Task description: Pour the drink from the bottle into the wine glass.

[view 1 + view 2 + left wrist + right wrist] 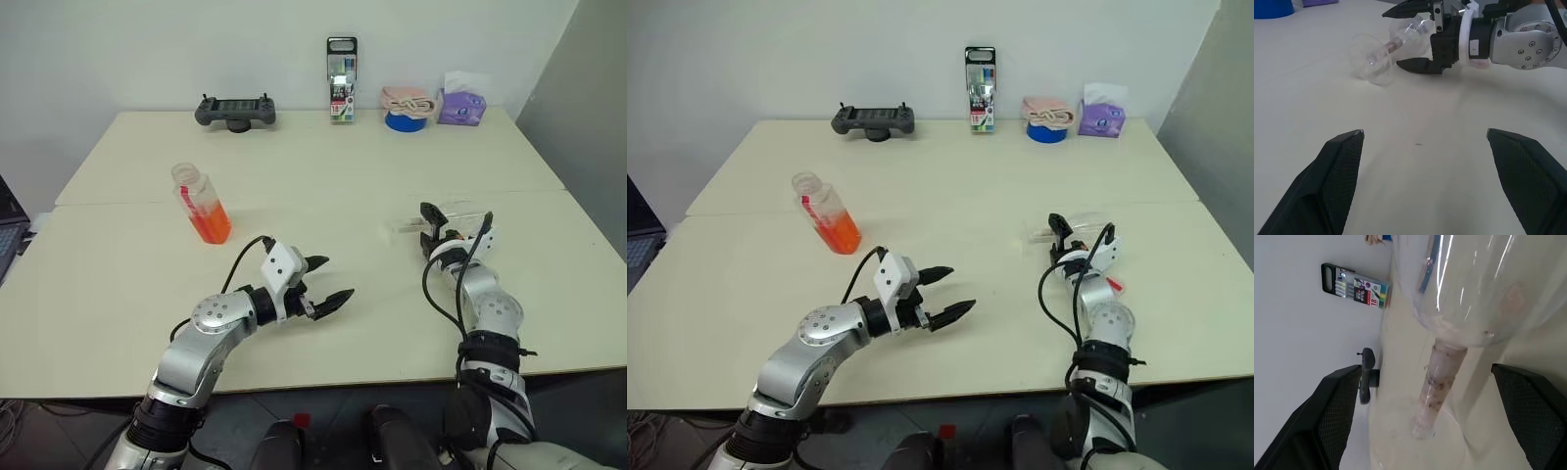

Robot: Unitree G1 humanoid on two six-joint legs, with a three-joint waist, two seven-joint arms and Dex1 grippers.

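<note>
Left gripper (331,280) is seen nearest, jaws spread wide, empty, hovering over the table (323,186) mid-front. Right gripper (1411,35) is opened too, its fingers straddling the wine glass (1383,56), which is lying on its side near the table's right edge; no grip is closed on it yet. Glass is judged light, rigid, slippery and fragile, so the stem should be taken, gently. Bottle (201,203) is stood upright, well to the left, uncapped as far as can be told, the drink (211,223) filling its lower part; likely light and squashy, best taken mid-body.
</note>
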